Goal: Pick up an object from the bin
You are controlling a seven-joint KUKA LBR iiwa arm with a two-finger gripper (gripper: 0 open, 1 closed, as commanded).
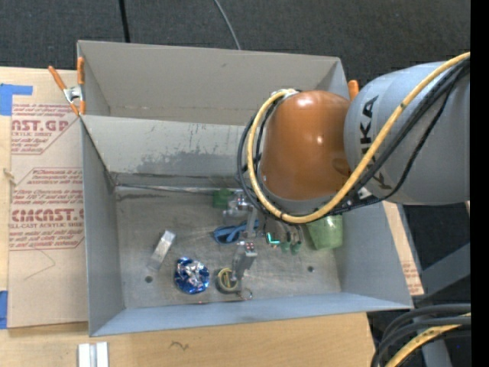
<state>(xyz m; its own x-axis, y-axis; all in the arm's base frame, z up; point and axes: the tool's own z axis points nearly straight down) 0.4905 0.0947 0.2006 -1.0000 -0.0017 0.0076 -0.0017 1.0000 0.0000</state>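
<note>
My gripper (pixel 241 267) reaches down from under the arm's orange dome into the front middle of the bin. Its tip is right beside a small round ring-shaped thing (pixel 226 280) with a dark rim, which lies on the bin floor to its left. Just behind the gripper lies a blue plastic piece (pixel 228 233). A crumpled blue and white thing (pixel 191 275) lies further left near the front wall. I see nothing held in the gripper.
A small clear oblong piece (pixel 162 248) lies toward the left of the floor. A green block (pixel 325 233) sits at the right, partly under the arm, and a small green thing (pixel 223 199) at the back wall. The arm covers the bin's right back part.
</note>
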